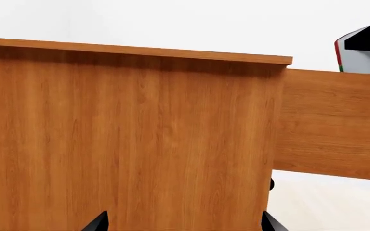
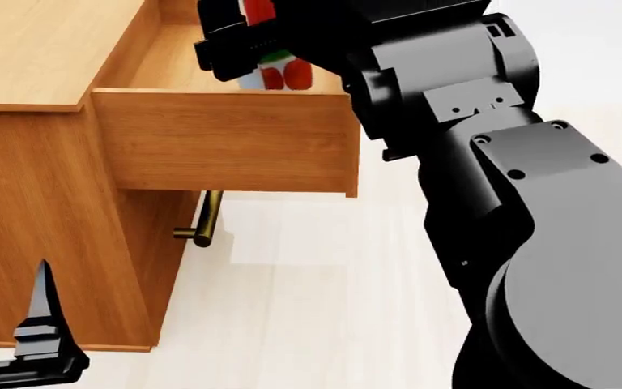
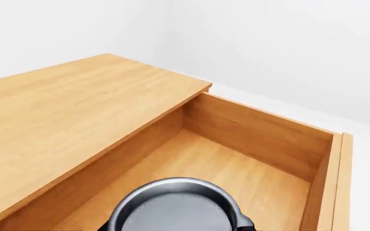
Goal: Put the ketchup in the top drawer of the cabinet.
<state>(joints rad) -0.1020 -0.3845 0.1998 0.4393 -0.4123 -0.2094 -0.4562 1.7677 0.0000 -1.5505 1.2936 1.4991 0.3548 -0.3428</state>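
Right end effector (image 2: 249,40) clamped on ketchup (image 2: 281,73) over open top drawer (image 2: 224,142) | left end effector (image 2: 41,340) spread wide | drawer interior bare wood

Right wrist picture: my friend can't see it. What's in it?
A silver-topped ketchup can hangs over the open, empty top drawer. Beside the drawer spreads the cabinet's flat wooden top, with a white background behind.

Bare simulated room: blank white walls, pale floor (image 2: 322,300), one wooden cabinet (image 2: 41,203).

Bright, even simulated light; soft shadows; sharp, no blur.
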